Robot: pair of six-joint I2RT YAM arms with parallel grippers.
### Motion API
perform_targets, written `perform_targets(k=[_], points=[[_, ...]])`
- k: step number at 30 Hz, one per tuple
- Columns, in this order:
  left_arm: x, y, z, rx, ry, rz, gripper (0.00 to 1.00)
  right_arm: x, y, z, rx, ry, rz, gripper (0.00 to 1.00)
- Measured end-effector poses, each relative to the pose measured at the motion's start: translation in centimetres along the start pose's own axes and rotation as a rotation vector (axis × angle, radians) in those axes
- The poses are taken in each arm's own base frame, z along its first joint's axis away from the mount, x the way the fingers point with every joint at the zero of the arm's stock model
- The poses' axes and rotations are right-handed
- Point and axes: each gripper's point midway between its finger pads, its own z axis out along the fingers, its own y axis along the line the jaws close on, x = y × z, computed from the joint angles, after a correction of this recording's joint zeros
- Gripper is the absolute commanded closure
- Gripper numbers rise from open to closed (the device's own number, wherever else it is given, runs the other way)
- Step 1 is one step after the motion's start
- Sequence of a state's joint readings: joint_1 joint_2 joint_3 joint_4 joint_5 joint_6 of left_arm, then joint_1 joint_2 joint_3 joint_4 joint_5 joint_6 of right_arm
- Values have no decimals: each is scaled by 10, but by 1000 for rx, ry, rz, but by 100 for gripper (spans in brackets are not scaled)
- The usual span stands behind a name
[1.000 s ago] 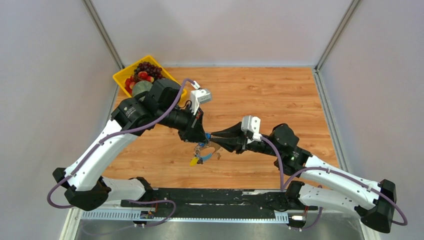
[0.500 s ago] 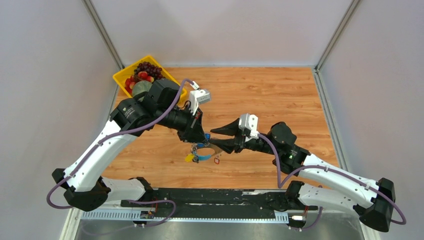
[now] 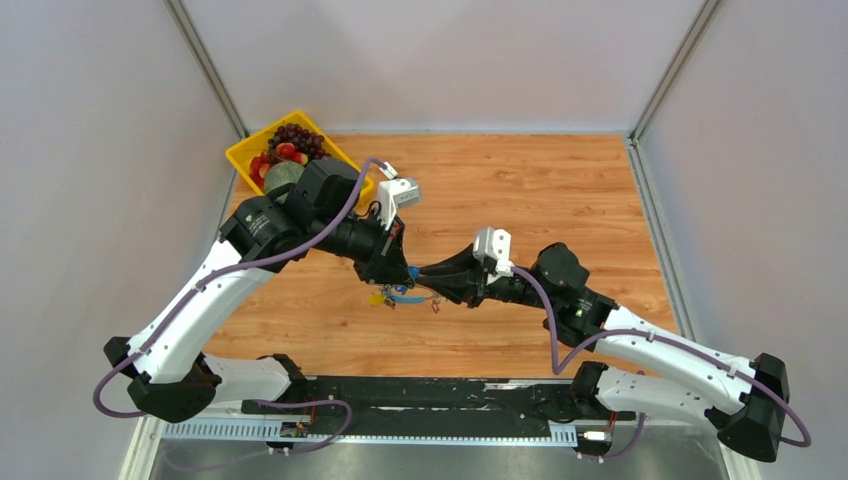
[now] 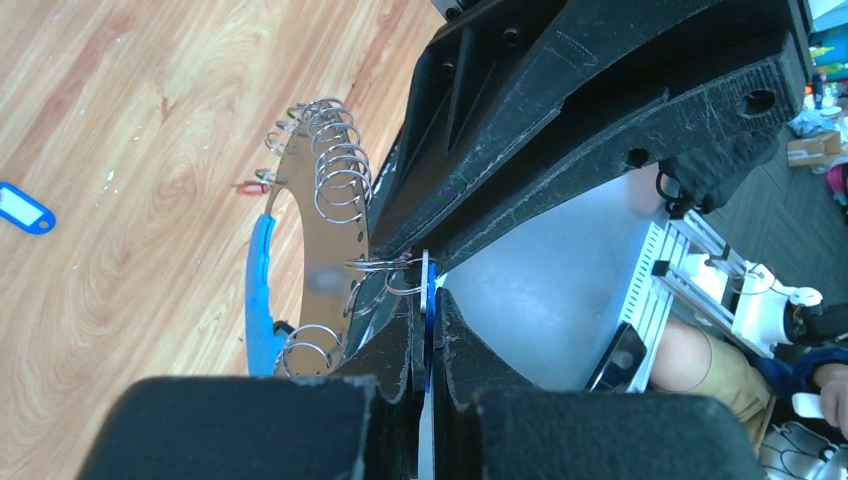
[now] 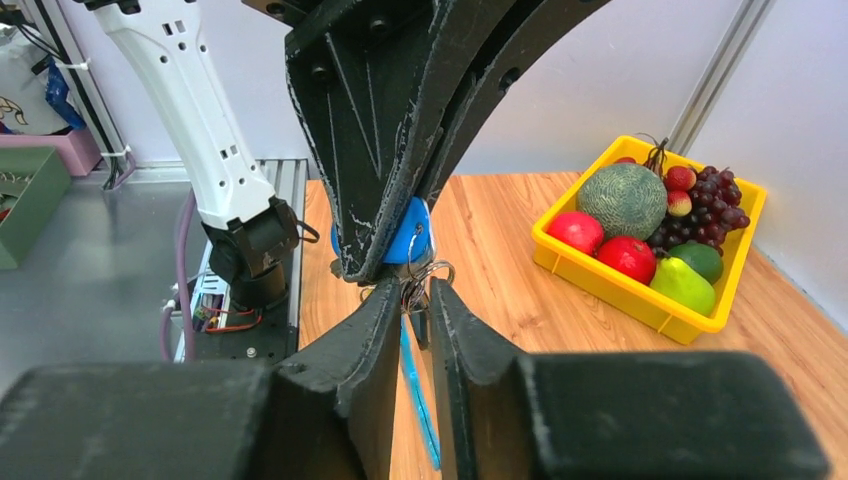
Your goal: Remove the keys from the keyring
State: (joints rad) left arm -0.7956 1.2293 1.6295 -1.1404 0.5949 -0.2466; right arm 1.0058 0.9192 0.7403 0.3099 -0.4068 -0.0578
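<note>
My left gripper (image 4: 425,300) is shut on a thin blue disc (image 5: 408,235) from which small silver rings hang. The keyring (image 4: 262,290) dangles below it above the table, a light-blue band with a chain of silver rings (image 4: 340,175). My right gripper (image 5: 418,290) meets the left one tip to tip (image 3: 418,272), its fingers closed to a narrow gap on the bunch of rings and a dark key. In the top view a yellow key head (image 3: 380,297) and a red one (image 3: 435,303) hang under both grippers. A blue tag (image 4: 20,208) lies on the wood.
A yellow tray (image 3: 240,152) of fruit stands at the back left of the wooden table (image 3: 560,190), right behind the left arm's elbow. Grey walls close in the table on three sides. The arms' black base rail (image 3: 430,395) runs along the near edge.
The right gripper opened wider, moved left and slightly back, then closed again on the bunch at the left gripper's tips. The hanging keys rose a little. The left gripper stayed shut.
</note>
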Motion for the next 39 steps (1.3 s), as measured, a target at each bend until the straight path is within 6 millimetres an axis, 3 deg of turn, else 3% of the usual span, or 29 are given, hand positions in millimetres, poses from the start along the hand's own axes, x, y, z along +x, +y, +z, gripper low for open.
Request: perform_targets(k=[8,29,39], points=[[-4,-1,1,4,-14,8,100,2,-2,-3,18,14,-3,100],[-11,7,-2,-4,-38,-77,100,-11,9,-17,-36,-10,-102,100],[10,9,24,98,39,-180,100,6,23,-37,-79,-20,-165,100]])
